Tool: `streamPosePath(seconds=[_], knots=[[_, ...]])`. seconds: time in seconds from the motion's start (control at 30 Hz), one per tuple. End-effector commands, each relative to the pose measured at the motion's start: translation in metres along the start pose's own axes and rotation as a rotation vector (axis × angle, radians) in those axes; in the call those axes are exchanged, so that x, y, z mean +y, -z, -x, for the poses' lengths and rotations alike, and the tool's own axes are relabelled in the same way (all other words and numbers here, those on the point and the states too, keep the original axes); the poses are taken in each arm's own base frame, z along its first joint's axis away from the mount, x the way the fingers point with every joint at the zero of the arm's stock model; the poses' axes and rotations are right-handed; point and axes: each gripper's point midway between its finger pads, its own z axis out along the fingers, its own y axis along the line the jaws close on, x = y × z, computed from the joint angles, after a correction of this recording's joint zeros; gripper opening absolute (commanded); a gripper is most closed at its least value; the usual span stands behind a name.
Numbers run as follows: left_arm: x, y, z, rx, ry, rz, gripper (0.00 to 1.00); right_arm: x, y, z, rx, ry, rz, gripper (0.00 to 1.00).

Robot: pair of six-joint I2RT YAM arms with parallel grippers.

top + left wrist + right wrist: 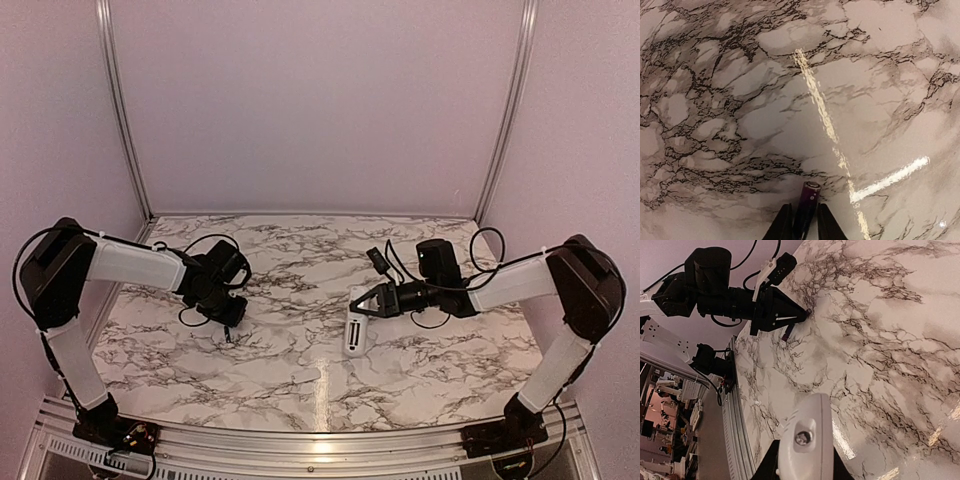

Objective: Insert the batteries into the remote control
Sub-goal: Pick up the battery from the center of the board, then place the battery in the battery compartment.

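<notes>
Left wrist: left gripper pinches slim purple battery; right wrist: right gripper clasps white remote.

No legible text, label, brand, number or sign is found in any view. The purple battery and the white remote control show no marking that can be read.
</notes>
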Motion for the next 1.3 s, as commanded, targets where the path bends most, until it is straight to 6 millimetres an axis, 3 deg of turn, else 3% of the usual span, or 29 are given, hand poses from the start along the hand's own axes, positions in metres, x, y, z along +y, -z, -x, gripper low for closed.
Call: streamPosePath(seconds=[0.0, 0.13, 0.37, 0.67, 0.93, 1.07, 1.27], knots=[[-0.008, -0.006, 0.010, -0.009, -0.018, -0.036, 0.14, 0.000, -0.002, 0.011, -0.007, 0.022, 0.006, 0.00], [-0.017, -0.009, 0.016, -0.007, -0.029, -0.064, 0.04, -0.002, -0.002, 0.011, -0.004, 0.011, 0.001, 0.00], [-0.034, 0.000, 0.021, -0.027, -0.033, -0.108, 0.00, 0.000, -0.003, 0.008, -0.034, -0.066, 0.042, 0.00], [-0.103, 0.065, 0.037, -0.179, -0.041, -0.474, 0.00, 0.001, -0.003, 0.008, -0.073, -0.154, 0.074, 0.00], [-0.154, 0.159, 0.035, -0.422, -0.167, -0.868, 0.00, 0.014, -0.002, 0.016, -0.103, -0.141, 0.110, 0.00], [-0.164, 0.192, 0.022, -0.582, -0.354, -0.834, 0.00, 0.025, 0.000, 0.020, -0.114, -0.100, 0.127, 0.00], [-0.169, 0.197, 0.008, -0.676, -0.502, -0.692, 0.00, 0.037, 0.002, 0.025, -0.130, -0.044, 0.148, 0.00]])
